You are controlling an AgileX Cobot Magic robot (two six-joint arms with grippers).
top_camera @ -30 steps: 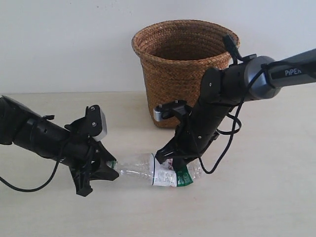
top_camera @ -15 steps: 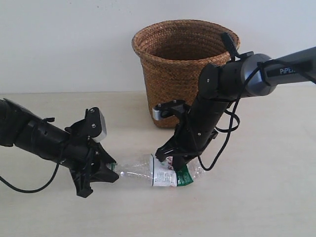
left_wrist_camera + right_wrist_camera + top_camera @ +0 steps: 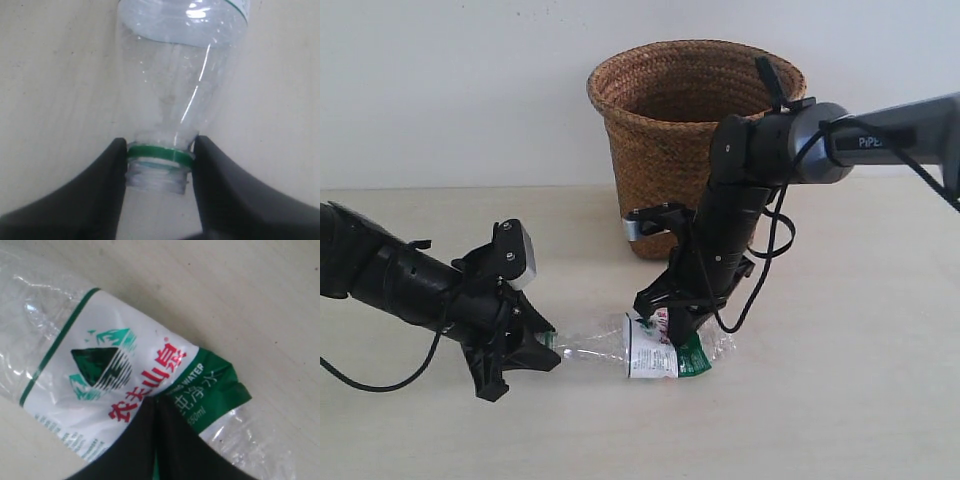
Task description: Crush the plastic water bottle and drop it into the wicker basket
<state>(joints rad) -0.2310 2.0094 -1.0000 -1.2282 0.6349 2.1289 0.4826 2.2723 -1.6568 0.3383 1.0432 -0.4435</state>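
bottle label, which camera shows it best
Right wrist view: the label fills most of the frame, red characters and green logo sharp. Exterior view shows it small, partly behind the right end effector. Left wrist view catches only its edge.

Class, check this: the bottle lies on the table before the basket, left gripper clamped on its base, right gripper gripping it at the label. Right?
No. The left gripper is clamped on the bottle at its neck, not its base; the left wrist view shows it. The rest stands.
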